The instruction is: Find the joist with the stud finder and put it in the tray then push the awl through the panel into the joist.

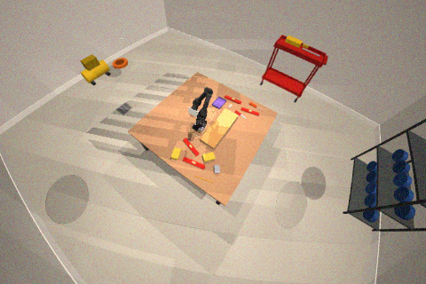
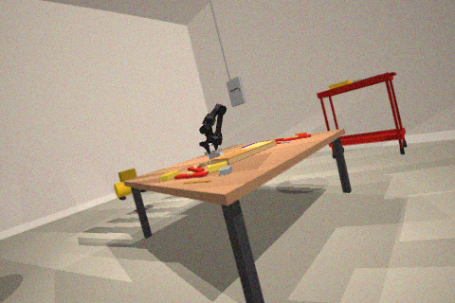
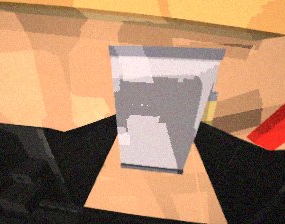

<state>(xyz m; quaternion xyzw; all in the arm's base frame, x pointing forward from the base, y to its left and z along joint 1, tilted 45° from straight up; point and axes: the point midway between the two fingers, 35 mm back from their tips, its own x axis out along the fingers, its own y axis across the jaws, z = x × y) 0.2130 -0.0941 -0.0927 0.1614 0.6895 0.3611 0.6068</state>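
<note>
The stud finder, a pale grey box, fills the middle of the wrist view. My gripper is shut on it, with one black finger at each side. Whether it touches the table cannot be told. The floor panel is a long yellow wooden board just beyond it. The awl's yellow handle shows behind the stud finder's right edge; the rest of the awl is mostly hidden. A shallow purple tray lies near the panel's far end.
On the wooden table, red levels, yellow blocks and a small grey block lie at the near end. More red tools lie beyond the panel. A red bar is right of my fingers.
</note>
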